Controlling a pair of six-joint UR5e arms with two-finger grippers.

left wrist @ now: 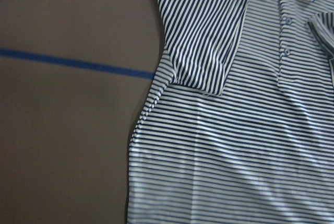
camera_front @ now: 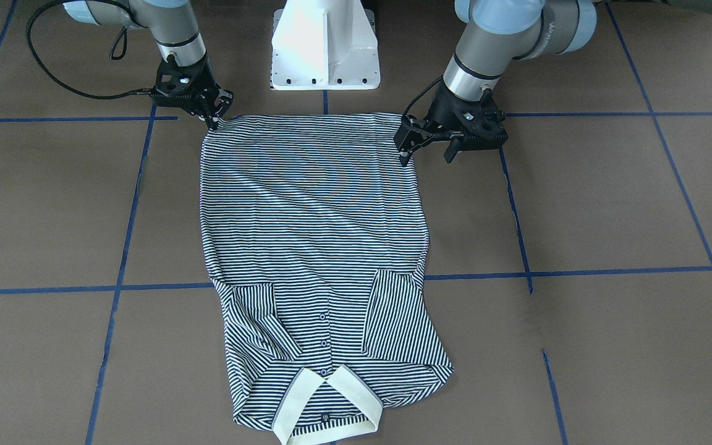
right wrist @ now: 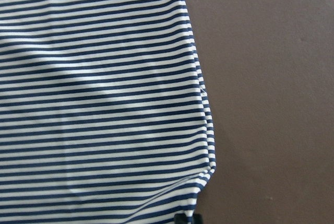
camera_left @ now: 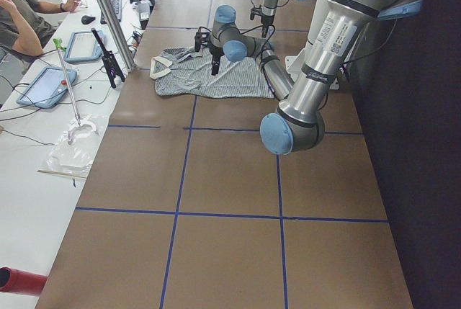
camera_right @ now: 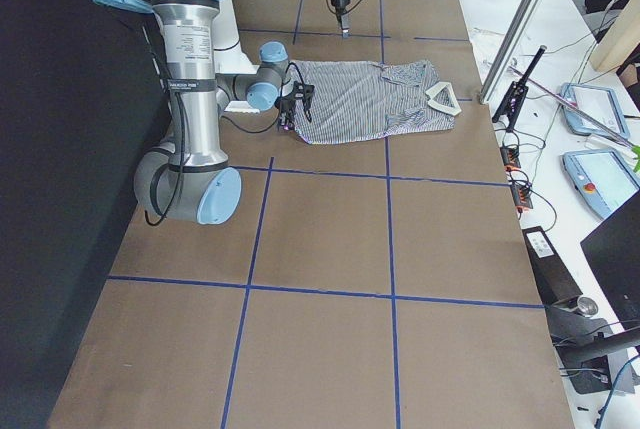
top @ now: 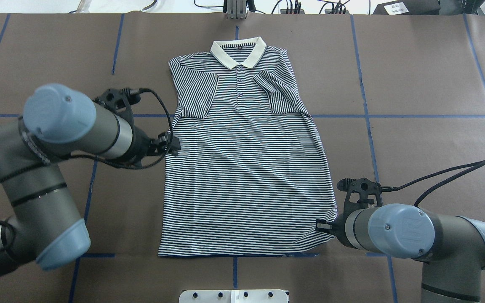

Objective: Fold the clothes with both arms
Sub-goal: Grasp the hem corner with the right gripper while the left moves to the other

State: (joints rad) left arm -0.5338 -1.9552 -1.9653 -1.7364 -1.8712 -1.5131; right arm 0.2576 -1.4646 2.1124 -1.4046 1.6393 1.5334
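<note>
Left side: the left gripper (camera_front: 426, 159) hangs above the worktop (top: 415, 84), over the shirt's left side seam about halfway along the body. Its fingers (camera_front: 404, 154) stand wide apart and hold nothing. No part of them shows in the left wrist view, which looks down on the folded left sleeve (left wrist: 209, 41) and the seam beside it.

Centre: the polo shirt (top: 246, 176) lies flat and front up in the middle of the worktop. Its long axis runs straight away from the robot. The cream collar (top: 238, 52) points to the far edge, and the hem (top: 242, 252) lies nearest the white pedestal base (camera_front: 325, 49). Both short sleeves are folded inward over the chest, one on each side of the button placket (camera_front: 323, 334). The stripes run across the body, at right angles to the long axis. The cloth lies mostly smooth, with shallow diagonal creases.

Markings: a small dark label (camera_front: 325, 419) sits inside the back of the collar, and its writing is too small to read. A white sticker with a printed code (camera_left: 333, 35) is fixed to the left arm's upper tube, also unreadable. The blue cap (top: 406, 229) on the right arm carries a raised maker's mark.

Right side: the right gripper (camera_front: 212, 122) is down at the right hem corner. Its fingers are drawn narrow on the cloth there. The corner is puckered and pulled slightly out of line with the rest of the hem. In the right wrist view a black fingertip (right wrist: 188, 219) shows at the hem edge.
</note>
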